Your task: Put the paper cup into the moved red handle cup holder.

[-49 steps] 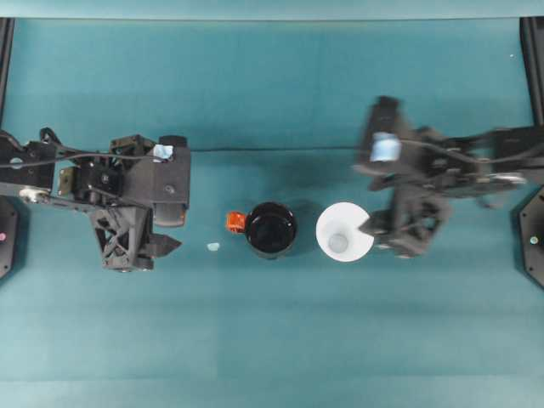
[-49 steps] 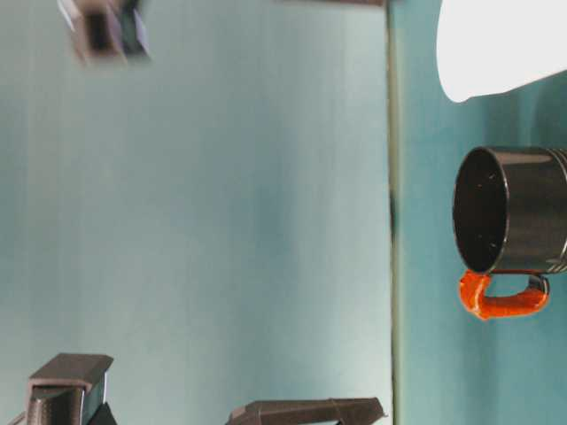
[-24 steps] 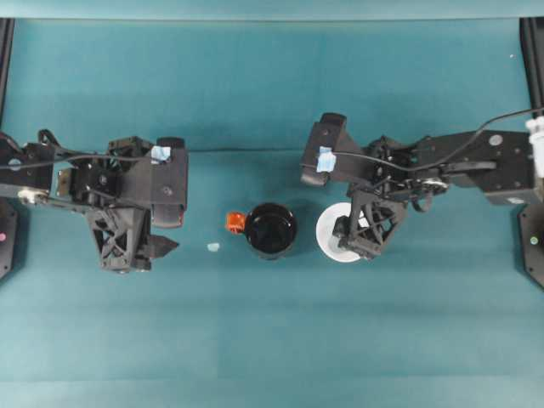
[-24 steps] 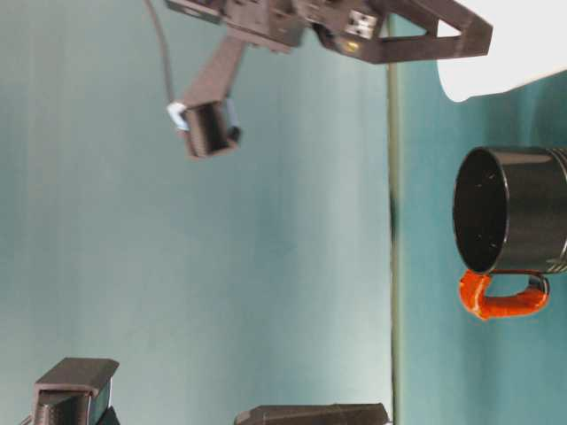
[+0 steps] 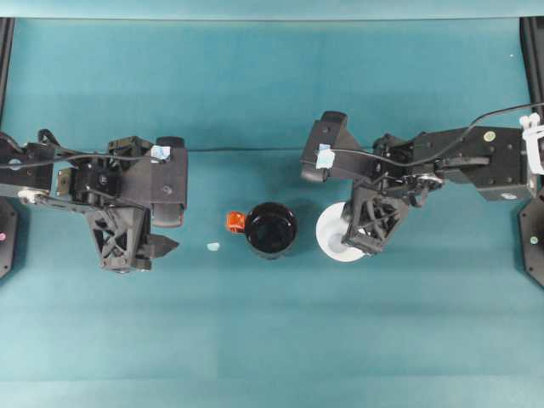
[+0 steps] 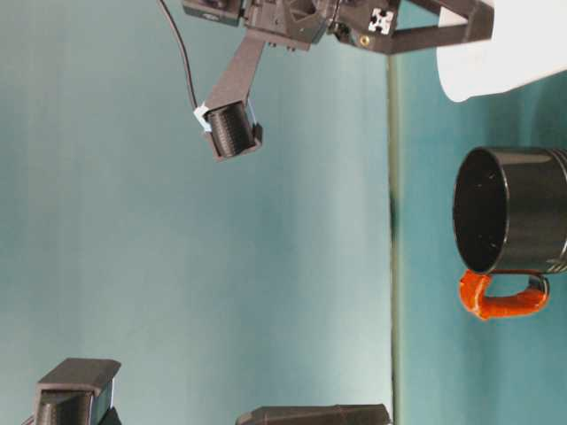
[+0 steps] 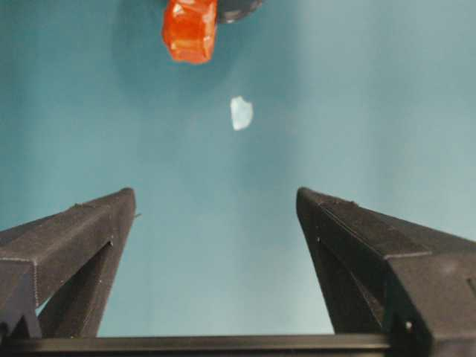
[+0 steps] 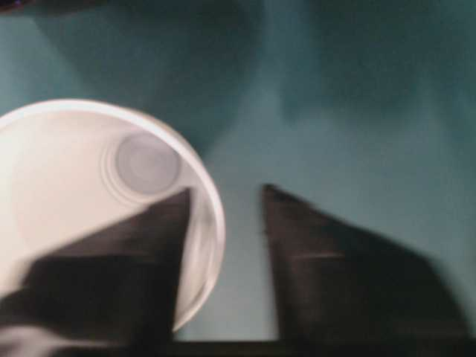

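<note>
Big picture: the teal table (image 5: 272, 340) has both arms over it. The right gripper (image 8: 223, 216) hangs above the paper cup (image 5: 331, 231), one finger (image 8: 119, 275) dipped inside the rim and the other outside, straddling the cup wall with a narrow gap between them. It hasn't pinched the wall from what I can see; the wrist view is blurred, so contact is hard to call. The left gripper (image 7: 216, 216) hovers off to the left side, spread wide and empty, well apart from everything.

The cup stands upright, mouth up, just beside the red handle cup holder (image 5: 271, 229). The holder is upright and open too, with its red handle (image 5: 235, 222) pointing away from the cup toward the left arm. A small pale scrap (image 5: 212, 246) lies near that handle.

My read: the grasp is the job now. Close gently on the rim so the thin paper doesn't crumple, lift straight to clear the holder's lip, then centre the base over the black mouth before lowering. A tilted cup could catch the edge.
</note>
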You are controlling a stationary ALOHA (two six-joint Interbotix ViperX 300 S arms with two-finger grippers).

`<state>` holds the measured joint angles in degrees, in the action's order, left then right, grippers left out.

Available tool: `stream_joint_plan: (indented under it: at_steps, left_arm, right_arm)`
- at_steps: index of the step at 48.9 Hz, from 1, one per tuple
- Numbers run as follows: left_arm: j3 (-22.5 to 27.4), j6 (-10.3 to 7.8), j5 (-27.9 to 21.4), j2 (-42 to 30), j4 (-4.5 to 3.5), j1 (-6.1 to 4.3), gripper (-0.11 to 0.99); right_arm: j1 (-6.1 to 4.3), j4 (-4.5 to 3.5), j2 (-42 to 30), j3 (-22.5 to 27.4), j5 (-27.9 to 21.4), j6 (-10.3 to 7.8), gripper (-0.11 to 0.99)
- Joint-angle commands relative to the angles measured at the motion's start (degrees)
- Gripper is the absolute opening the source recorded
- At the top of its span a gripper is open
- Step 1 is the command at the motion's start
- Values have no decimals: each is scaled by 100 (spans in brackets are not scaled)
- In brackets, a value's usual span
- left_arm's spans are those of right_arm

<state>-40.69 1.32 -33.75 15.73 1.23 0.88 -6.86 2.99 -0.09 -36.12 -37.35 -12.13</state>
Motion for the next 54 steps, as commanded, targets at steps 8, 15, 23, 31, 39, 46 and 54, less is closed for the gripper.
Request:
stream_joint_plan:
  at_steps: [8, 15, 23, 31, 39, 46, 54]
  left_arm:
    - [70, 255, 35, 26, 9, -9, 96]
    - [70, 334, 35, 26, 9, -9, 96]
    - [70, 343, 35, 26, 26, -9, 96]
    - [70, 343, 62, 26, 26, -9, 96]
    - [53, 343, 62, 26, 26, -9, 96]
    - [53, 343, 62, 26, 26, -9, 96]
    - [18, 343, 62, 26, 26, -9, 96]
  right_arm:
    - [70, 26, 35, 70, -9, -44, -10]
    - [53, 26, 193, 237, -334, -26, -11]
    - [-26, -9, 492, 765, -879, 18, -11]
    - [-62, 0, 519, 1477, -1248, 18, -11]
    - [-53, 0, 229, 2136, -1389, 18, -11]
    - [-53, 0, -88, 2593, -1397, 35, -11]
    - [-53, 0, -413, 2874, -1397, 132, -11]
